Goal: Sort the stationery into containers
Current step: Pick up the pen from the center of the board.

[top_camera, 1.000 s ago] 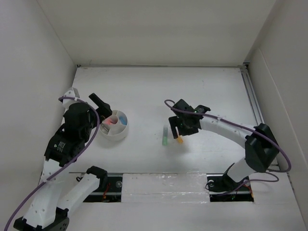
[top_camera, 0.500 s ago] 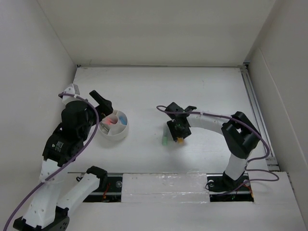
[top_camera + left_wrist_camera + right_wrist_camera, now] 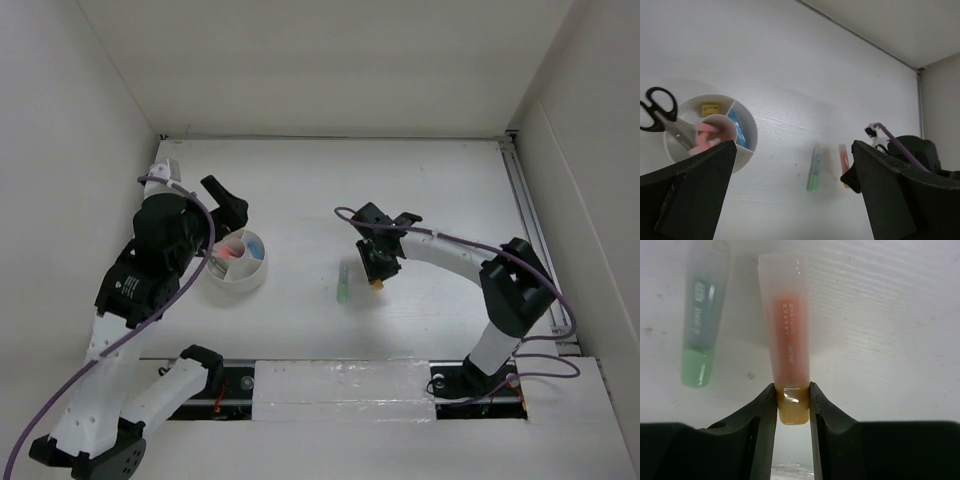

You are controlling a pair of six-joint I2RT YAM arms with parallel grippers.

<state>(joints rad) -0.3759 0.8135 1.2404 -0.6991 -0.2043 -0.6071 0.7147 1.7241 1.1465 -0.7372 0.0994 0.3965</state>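
Top view: only the right arm (image 3: 450,250) down mid-scene, white tub (image 3: 240,282) well off to its left. Left wrist: left fingers (image 3: 695,195) wide apart, scissors (image 3: 660,107) and pink pens (image 3: 705,140) in the tub. Right wrist up close: right fingers (image 3: 765,415) clamped on the orange marker (image 3: 788,355) at its end, green marker (image 3: 700,335) just beside.

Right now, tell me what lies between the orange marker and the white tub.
Only the green marker, lying flat beside the orange marker, toward the tub. The right gripper pinches the orange one; lifting should clear it.
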